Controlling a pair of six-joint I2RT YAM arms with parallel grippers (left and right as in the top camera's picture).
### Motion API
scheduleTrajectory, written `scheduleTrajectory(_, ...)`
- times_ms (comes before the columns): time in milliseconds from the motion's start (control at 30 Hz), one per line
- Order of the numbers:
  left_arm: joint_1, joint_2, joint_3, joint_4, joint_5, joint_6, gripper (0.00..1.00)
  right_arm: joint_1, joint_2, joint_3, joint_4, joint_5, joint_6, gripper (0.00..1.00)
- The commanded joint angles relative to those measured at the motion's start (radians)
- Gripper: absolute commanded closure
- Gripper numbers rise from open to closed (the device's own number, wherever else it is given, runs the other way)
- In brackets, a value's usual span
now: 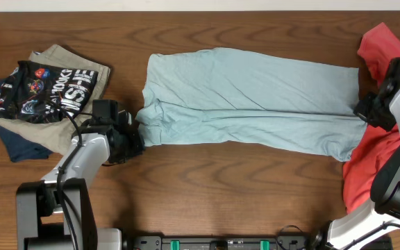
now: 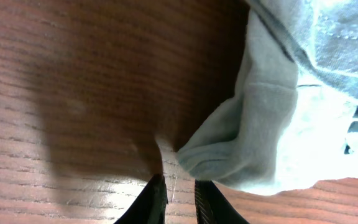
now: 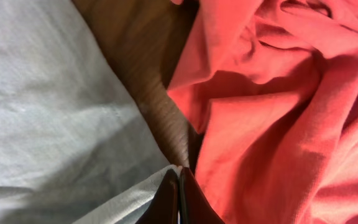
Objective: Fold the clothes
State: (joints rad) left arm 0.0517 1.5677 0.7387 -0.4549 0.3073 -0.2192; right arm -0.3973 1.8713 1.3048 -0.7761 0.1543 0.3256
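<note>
Pinching the T-shirt [image 1: 255, 97] at its hem corner, my right gripper [image 3: 178, 180] is clamped, cloth apparently between its tips, with a red garment [image 3: 278, 93] beside it. My left gripper [image 2: 179, 193], barely parted and empty, should first seize the sleeve just alongside.

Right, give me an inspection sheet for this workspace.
Surface: wooden table, no spills seen.
Job's things: pale blue T-shirt spread across the middle, creased lengthwise.
Clutter: black printed garment atop khaki garment and navy garment, left; red garment, right.
Claws: left claw at the shirt's sleeve end, state unclear; right claw shut at its hem corner.
Cables: black cable along the left arm.
Surroundings: nothing seen.
</note>
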Motion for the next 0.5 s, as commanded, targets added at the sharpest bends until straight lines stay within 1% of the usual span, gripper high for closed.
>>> scheduleTrajectory(0,0.003,0.002,-0.003,-0.012,-0.013,0.009,0.81,-0.011,-0.006,-0.013,0.014,0.040,0.037,0.99)
scheduleTrajectory(67,0.003,0.002,-0.003,-0.013,-0.013,0.009,0.81,-0.011,-0.006,-0.013,0.032,0.027,0.037,0.98)
scheduleTrajectory(100,0.003,0.002,-0.003,-0.013,-0.013,0.009,0.81,-0.010,-0.006,-0.013,0.039,0.012,0.036,0.91)
scheduleTrajectory(133,0.003,0.002,-0.003,-0.011,-0.013,0.009,0.81,-0.009,-0.006,-0.013,0.042,-0.002,0.034,0.81)
scheduleTrajectory(167,0.003,0.002,-0.003,-0.010,-0.013,0.008,0.81,-0.009,-0.006,-0.013,0.042,-0.008,0.033,0.67)
scheduleTrajectory(200,0.003,0.002,-0.003,-0.008,-0.013,0.009,0.81,-0.009,-0.006,-0.013,0.040,-0.013,0.033,0.60)
scheduleTrajectory(267,0.003,0.002,-0.003,-0.004,-0.013,0.009,0.80,-0.009,-0.009,-0.012,0.038,-0.029,0.030,0.57)
scheduleTrajectory(333,0.003,0.002,-0.003,0.000,-0.013,0.009,0.74,-0.009,-0.018,-0.005,0.022,-0.061,0.012,0.58)
scheduleTrajectory(467,0.003,0.002,-0.003,0.014,-0.013,0.009,0.55,-0.009,-0.070,0.019,-0.034,-0.209,-0.080,0.61)
